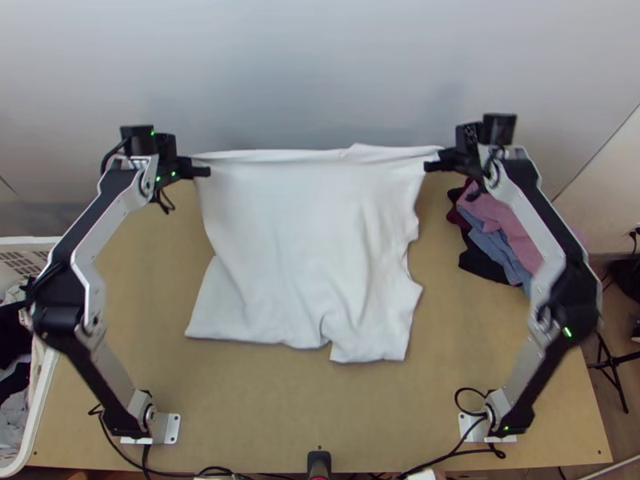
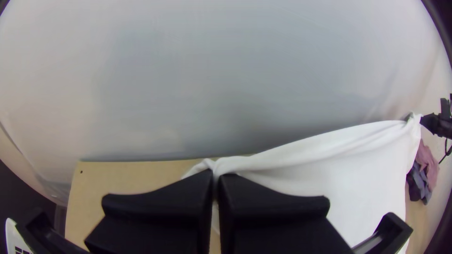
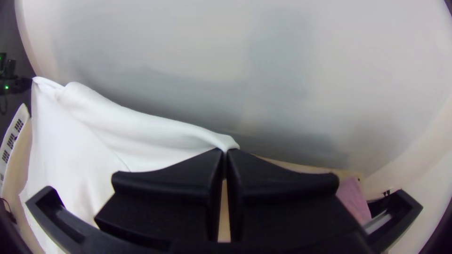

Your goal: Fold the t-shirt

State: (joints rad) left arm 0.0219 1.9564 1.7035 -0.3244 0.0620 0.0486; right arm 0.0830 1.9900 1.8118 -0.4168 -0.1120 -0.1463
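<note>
While a white basket [image 1: 43, 400] stands left of the white t-shirt [image 1: 304, 240], the left claw [image 1: 202, 169] pinches the t-shirt's far left corner; the t-shirt stretches rightward, its near part spread on the bench [image 1: 264, 408], to the right claw [image 1: 433, 166], pinching its far right corner, with bunched clothes [image 1: 490, 212] beyond, right of the t-shirt.

A smooth, pale grey-white backdrop [image 1: 320, 64] rises behind the light wooden worktop [image 1: 264, 408], with soft grey shadows across it. At the top view's right, an off-white wall [image 1: 612, 176] meets brownish flooring [image 1: 604, 312], where a thin-legged black stand [image 1: 612, 364] rests beside the worktop.
</note>
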